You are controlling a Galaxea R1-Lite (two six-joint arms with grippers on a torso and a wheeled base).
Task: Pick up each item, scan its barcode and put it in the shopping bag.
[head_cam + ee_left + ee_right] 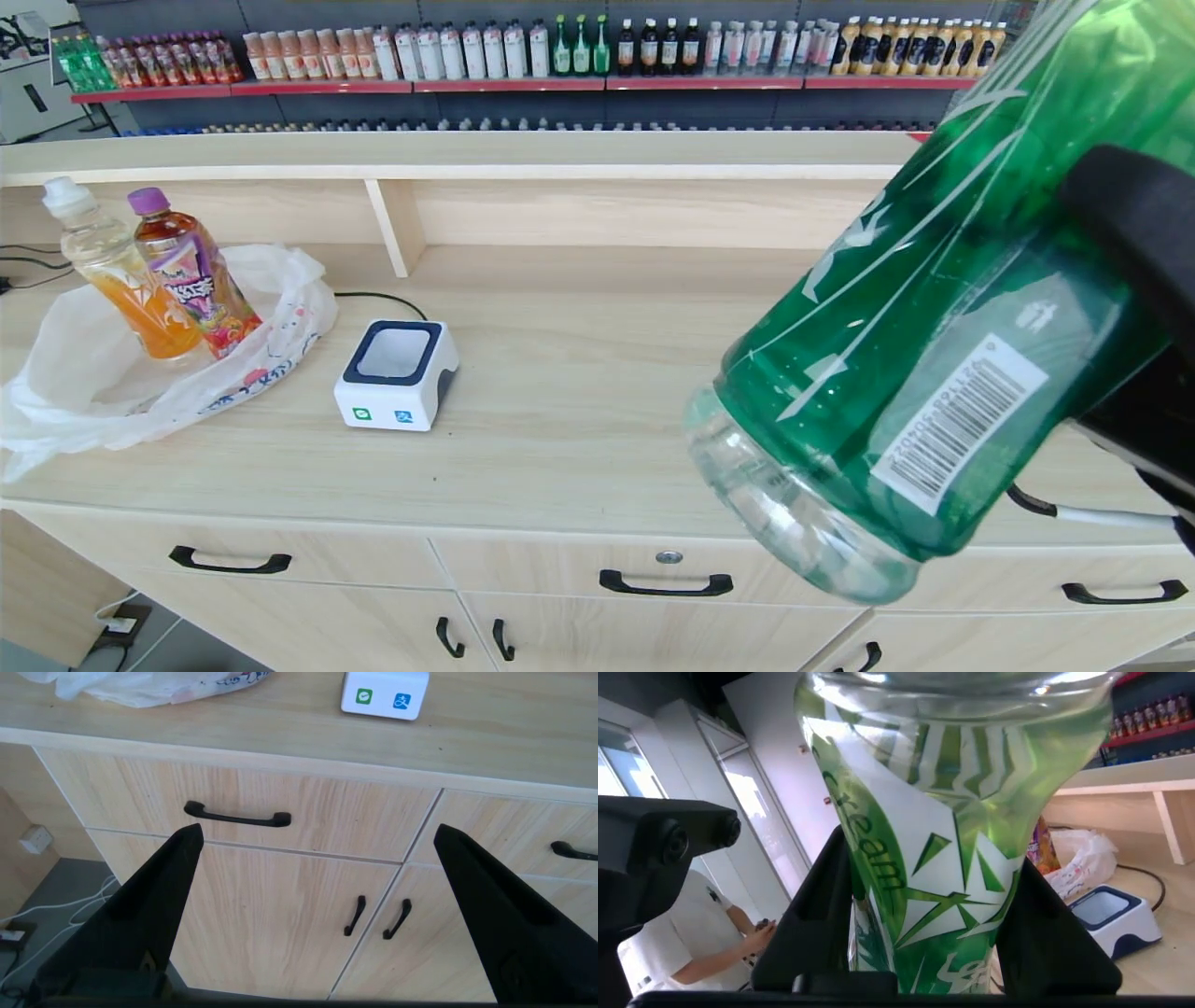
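The right gripper clamps the green, clear-based plastic bottle high and tilted above the pale wooden counter's right side, its barcode label facing the head camera, not the white, dark-rimmed cube scanner, with nothing between them, the crumpled white plastic bag beyond the scanner, and the left gripper spread empty before the drawers.

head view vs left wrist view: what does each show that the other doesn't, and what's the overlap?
Head view adds: the green bottle, tilted, in the right gripper, barcode facing the camera; an orange bottle and a purple-capped bottle in the shopping bag; drink shelves behind.
Left wrist view adds: the left gripper, fingers open, low before the cabinets.
Both: scanner, shopping bag, counter, drawer handle.
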